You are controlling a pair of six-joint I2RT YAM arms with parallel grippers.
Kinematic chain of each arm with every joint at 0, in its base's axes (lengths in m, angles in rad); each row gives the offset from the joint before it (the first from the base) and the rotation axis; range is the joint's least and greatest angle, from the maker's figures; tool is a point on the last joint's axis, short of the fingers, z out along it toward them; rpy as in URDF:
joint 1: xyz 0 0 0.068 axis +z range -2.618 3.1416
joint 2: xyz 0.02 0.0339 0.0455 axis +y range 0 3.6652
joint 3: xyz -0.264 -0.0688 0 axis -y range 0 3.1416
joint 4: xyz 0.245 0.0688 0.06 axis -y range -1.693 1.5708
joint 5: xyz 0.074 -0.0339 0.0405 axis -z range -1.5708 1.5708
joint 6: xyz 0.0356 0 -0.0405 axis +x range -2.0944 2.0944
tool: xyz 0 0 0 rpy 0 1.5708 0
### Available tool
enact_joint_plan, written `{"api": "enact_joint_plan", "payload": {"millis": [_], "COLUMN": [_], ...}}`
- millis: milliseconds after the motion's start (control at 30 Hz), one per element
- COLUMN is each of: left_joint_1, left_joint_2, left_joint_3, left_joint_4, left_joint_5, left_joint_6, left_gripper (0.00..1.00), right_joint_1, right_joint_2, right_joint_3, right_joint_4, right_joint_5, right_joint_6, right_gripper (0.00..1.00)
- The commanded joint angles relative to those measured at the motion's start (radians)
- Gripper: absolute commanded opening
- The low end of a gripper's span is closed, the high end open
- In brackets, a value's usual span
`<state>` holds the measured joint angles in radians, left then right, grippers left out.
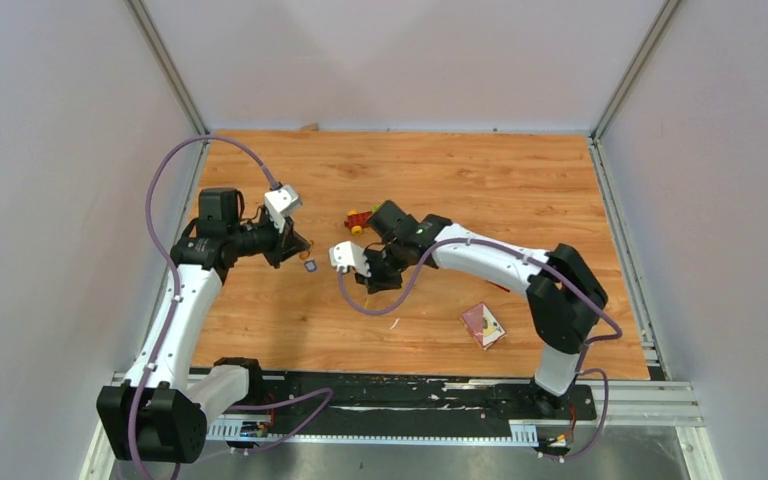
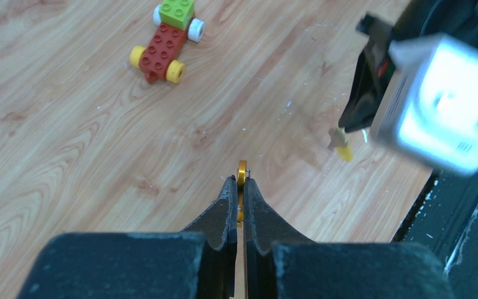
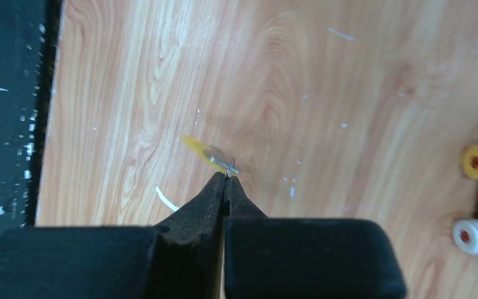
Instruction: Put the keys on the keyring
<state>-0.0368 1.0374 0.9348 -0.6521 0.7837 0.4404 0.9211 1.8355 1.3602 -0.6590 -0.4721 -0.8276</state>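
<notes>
Left gripper (image 2: 239, 182) clamped on keyring (image 2: 242, 169); right gripper (image 3: 226, 177) clamped on yellow-headed key (image 3: 200, 148).
Both finger pairs are pressed nearly together: only the ring's gold edge is seen past the left tips; the key is pinched by its metal end, head outward. Ring and key are held near, not touching. The blue-headed key (image 1: 310, 266) is seen just beside the left gripper.

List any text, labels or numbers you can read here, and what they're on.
None can be read.
toy car: bare studs, no print visible.
white camera housing on the right wrist: dark marks, too blurred.
red block: white squares, too small to read.
</notes>
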Motion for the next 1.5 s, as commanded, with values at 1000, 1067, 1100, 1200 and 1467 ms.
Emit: {"api": "enact_joint_plan", "payload": {"millis": [1000,1067,1100,1200,1467], "left_joint_1": [-0.407,-0.432,-0.444,-0.472,-0.494], "left_joint_2": [0.054,0.065,0.074,0.102,0.139], "left_joint_3": [0.098,0.097,0.102,0.116,0.196], "left_joint_4": [0.447,0.473,0.484,0.511,0.418], "left_joint_5": [0.229,0.224,0.220,0.219,0.203], "left_joint_6": [-0.367,-0.424,-0.462,-0.550,-0.564], "left_gripper": [0.00,0.00,0.00,0.00,0.00], "right_joint_1": [-0.225,-0.224,-0.221,-0.201,-0.150], "right_joint_2": [-0.714,-0.735,-0.744,-0.769,-0.817], "right_joint_3": [-0.140,-0.164,-0.181,-0.217,-0.253], "right_joint_4": [0.086,0.103,0.119,0.145,0.161], "right_joint_5": [-0.200,-0.154,-0.130,-0.048,0.034], "right_joint_6": [0.110,0.082,0.067,0.029,-0.020], "right_gripper": [0.00,0.00,0.00,0.00,0.00]}}
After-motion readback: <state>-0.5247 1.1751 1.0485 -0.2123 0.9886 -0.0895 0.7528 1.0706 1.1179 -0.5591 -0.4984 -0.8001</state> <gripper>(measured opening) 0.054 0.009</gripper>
